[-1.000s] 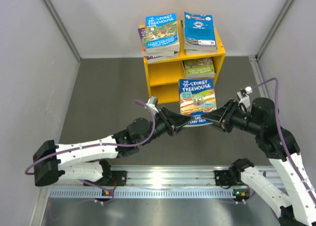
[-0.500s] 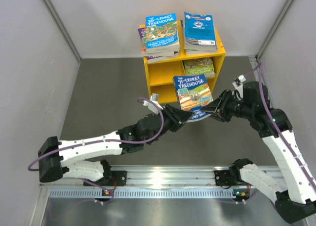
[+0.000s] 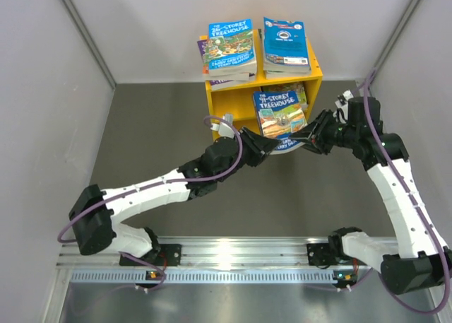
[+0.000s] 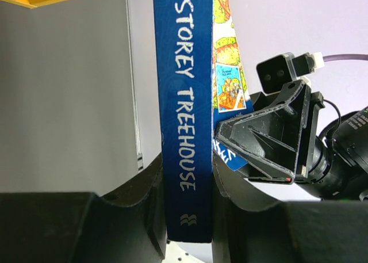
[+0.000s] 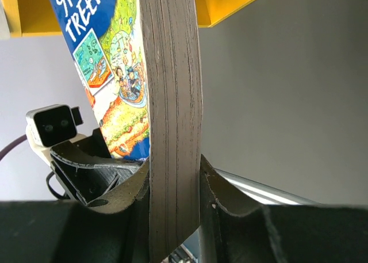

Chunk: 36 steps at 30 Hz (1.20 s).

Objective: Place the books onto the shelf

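Left black two-finger gripper: jaws drawn in to a narrow gap and clamped on the spine edge of the blue "91-Storey Treehouse" paperback, near its lower end. The left wrist view shows the spine pinched between both fingers. The paperback is held up between the two arms, cover facing the overhead camera, in front of the bright yellow two-compartment shelf. From above, its far end overlaps the shelf's open front at the upper compartment; I cannot tell whether it is inside. Right black two-finger gripper: jaws equally narrow, gripping the same paperback on the opposite, page-edge side, with the grey page block squeezed between its fingers. On the shelf's flat top sit the left stack of Treehouse paperbacks and the right stack of blue-covered paperbacks. A green-covered book lies in the upper compartment, mostly hidden.
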Motion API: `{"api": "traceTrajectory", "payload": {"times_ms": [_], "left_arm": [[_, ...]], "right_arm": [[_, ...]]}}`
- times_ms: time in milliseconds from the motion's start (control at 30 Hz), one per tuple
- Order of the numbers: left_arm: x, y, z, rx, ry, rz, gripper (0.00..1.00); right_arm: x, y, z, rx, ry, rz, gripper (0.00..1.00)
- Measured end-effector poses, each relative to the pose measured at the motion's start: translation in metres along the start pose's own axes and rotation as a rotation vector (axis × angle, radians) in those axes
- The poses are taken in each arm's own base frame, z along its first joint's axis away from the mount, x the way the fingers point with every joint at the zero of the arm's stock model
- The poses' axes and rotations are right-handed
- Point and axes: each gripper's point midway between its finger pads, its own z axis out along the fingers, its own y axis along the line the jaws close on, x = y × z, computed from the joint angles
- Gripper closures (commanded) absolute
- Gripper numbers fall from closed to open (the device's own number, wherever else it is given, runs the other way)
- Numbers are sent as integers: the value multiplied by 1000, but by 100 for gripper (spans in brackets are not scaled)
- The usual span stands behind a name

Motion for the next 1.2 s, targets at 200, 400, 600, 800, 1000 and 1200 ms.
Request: {"api": "traceTrajectory", "payload": {"times_ms": [200,400,600,800,1000,1200], "left_arm": [[-8,3,15,2,23,-5,100],[-13,-3,27,19,38,5,100],[-17,-5,45,25,59,8,86],[-24,7,68,4,80,18,52],[-40,27,70,-68,88,63,21],[-45,27,60,-103,93,97,19]], "right_arm": [[-14,-4,8,1,0,22,100],[-28,-1,5,-15,-17,28,100],[-44,-4,8,-7,-40,47,100],[-67,-17,22,24,-47,97,100],[-119,-31,35,73,-137,122,100],[-143,-24,44,71,-165,112,100]]}}
